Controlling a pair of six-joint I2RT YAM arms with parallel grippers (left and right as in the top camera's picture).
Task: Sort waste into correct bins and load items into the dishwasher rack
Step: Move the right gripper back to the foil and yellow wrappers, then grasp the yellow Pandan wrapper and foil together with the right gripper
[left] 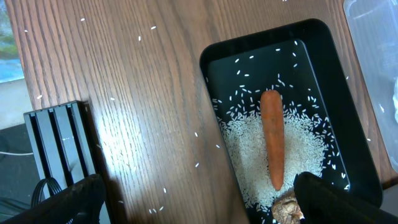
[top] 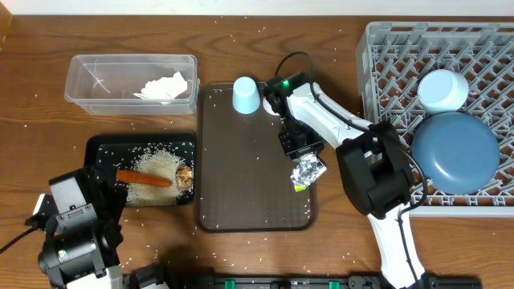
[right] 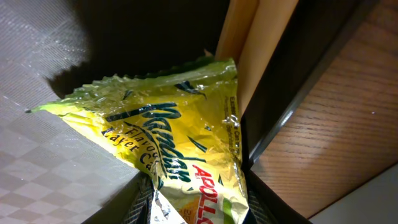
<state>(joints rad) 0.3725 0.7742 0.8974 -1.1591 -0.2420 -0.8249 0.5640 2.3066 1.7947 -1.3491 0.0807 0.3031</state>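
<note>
— Where is the wrapper (top: 308, 171)?
— On the right edge of the brown tray (top: 241, 193), under the right gripper (right: 199, 210). The fingers (right: 127, 204) sit flush on both sides of its lower end. They are not clamped on it yet, and their tips are cut off by the frame.
— Anything behind it?
— Two tan strips (right: 245, 50) in the wrist view. I can't make out what they are, and from overhead the arm covers that spot.
— And the left gripper (left: 196, 190)?
— Wide apart, one finger over the counter (left: 143, 93), the other over a corner of the black tray (left: 249, 74). Overhead, its own arm hides it.
— What lies in that tray?
— Rice (left: 305, 143), with the carrot (left: 272, 137) on top and the lump (left: 285, 210) just beside its tip — half hidden by a finger.
— The rest?
— A tissue (top: 165, 87) in the tub (top: 88, 80), and a cup (top: 246, 95) upside down on the brown tray. In the rack (top: 385, 56), cut off at the right, sit a pale vessel (top: 442, 90) and a blue dish (top: 455, 152) — cup, bowl or plate, I can't tell.
</note>
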